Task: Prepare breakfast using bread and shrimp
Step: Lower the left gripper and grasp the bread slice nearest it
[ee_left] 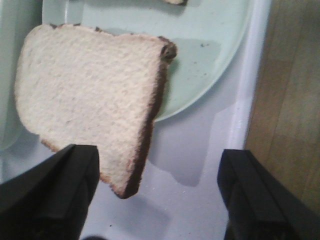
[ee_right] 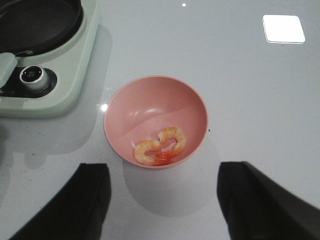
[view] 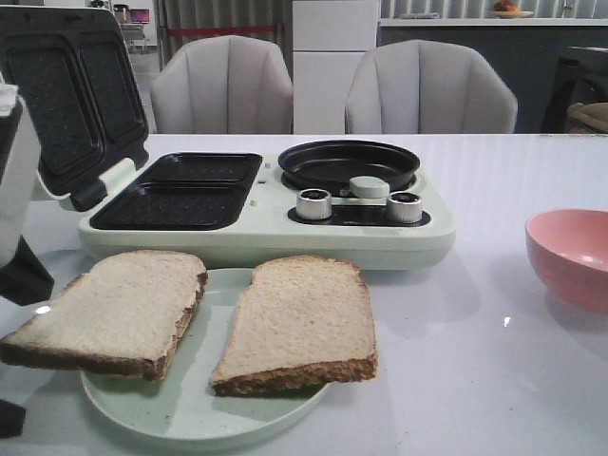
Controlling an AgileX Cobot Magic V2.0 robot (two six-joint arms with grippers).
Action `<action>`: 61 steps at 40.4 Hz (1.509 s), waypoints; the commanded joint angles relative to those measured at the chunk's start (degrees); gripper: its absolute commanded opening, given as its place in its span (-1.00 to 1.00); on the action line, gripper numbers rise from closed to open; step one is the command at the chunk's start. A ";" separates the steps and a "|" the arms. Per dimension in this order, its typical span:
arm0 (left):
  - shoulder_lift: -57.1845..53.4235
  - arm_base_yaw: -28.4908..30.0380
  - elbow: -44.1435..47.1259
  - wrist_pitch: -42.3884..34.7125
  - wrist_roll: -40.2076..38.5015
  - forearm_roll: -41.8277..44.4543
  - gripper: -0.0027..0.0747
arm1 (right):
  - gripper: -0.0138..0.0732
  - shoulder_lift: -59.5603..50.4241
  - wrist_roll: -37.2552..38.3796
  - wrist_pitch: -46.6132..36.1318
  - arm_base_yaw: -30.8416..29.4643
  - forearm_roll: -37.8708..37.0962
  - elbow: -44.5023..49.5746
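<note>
Two bread slices lie on the pale green plate (view: 190,408), and the left slice (view: 114,309) overhangs its rim toward the desk (view: 475,380). The left tool (ee_left: 157,192) hangs spread above that overhang; best to pinch the crust edge lightly. The right tool (ee_right: 162,200), also spread, hovers over the shrimp (ee_right: 160,145) in the pink bowl (ee_right: 155,100)

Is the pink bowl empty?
No, the pink bowl holds two small curled orange shrimp lying near its rim, as the right wrist view shows.
</note>
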 commanded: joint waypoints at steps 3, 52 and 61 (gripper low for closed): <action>0.88 -0.33 -3.31 1.54 -18.08 16.19 0.44 | 0.60 0.00 -0.06 -3.84 -0.01 0.03 -1.55; 18.41 -6.87 -3.68 15.87 -57.79 57.22 0.44 | 0.60 0.00 -0.06 -3.84 -0.01 0.03 -1.55; 18.41 -6.87 -3.68 15.40 -57.79 57.22 0.08 | 0.60 0.00 -0.06 -3.84 -0.01 0.03 -1.55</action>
